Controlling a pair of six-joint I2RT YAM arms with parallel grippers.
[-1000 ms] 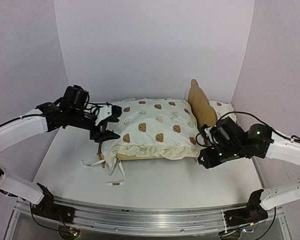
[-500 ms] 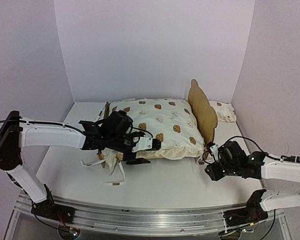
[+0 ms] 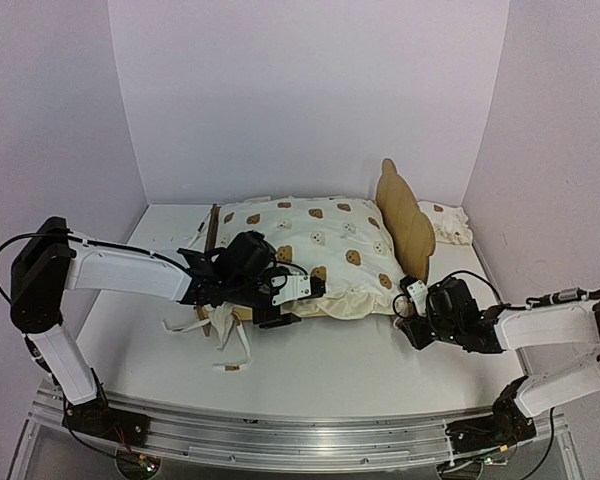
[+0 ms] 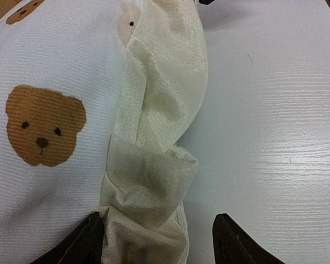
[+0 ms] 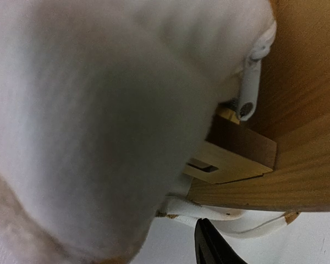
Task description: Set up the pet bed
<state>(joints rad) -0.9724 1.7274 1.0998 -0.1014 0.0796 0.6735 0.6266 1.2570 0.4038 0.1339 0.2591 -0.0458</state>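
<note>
The pet bed (image 3: pixel 401 214) lies across the back of the table, its plywood headboard upright at the right. The cream bear-print cushion (image 3: pixel 315 248) covers its base and rails. My left gripper (image 3: pixel 292 298) is open at the cushion's front edge. In the left wrist view the cushion's ruffle (image 4: pixel 154 181) lies between the spread fingertips (image 4: pixel 231 242) of that gripper (image 4: pixel 157 245). My right gripper (image 3: pixel 410 312) is at the bed's front right corner. The right wrist view shows the wooden frame corner (image 5: pixel 297 170), a white tie string (image 5: pixel 209 212), one fingertip (image 5: pixel 212 245), and the blurred cushion (image 5: pixel 99 121) hiding the other finger.
A small ruffled bear-print pillow (image 3: pixel 450 222) lies behind the headboard at the far right. Loose tie strings (image 3: pixel 230 345) trail on the white table in front of the cushion's left corner. Lilac walls close in the back and both sides.
My left gripper dropped from the cushion's left end to its front edge and edged right. My right gripper lowered and moved in to the bed's front right corner.
</note>
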